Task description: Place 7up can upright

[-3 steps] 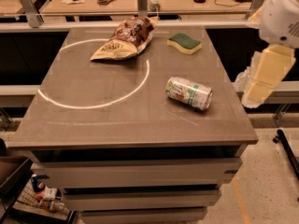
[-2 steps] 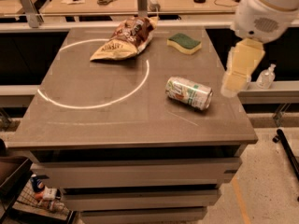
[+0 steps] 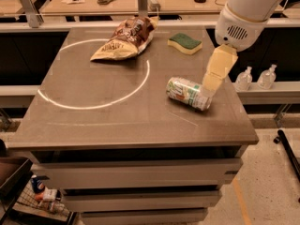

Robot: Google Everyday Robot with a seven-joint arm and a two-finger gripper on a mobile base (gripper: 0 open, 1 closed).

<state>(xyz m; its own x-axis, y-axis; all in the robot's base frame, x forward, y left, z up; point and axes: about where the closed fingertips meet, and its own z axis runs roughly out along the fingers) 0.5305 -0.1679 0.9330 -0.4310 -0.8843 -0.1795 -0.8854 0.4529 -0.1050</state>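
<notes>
The 7up can (image 3: 186,93), white and green, lies on its side on the grey table (image 3: 117,121), right of the white circle marked on the top. Its silver end points to the right front. My gripper (image 3: 210,84) hangs from the white arm at the upper right. Its pale yellow fingers reach down to the can's right end, touching or just above it.
A brown chip bag (image 3: 124,39) lies at the back of the table on the circle's rim. A green and yellow sponge (image 3: 184,43) lies at the back right. Two clear bottles (image 3: 255,77) stand on a shelf right of the table. A workbench with tools runs behind.
My gripper has moved left from beyond the table's right edge and down to the can's right end. The can has not moved.
</notes>
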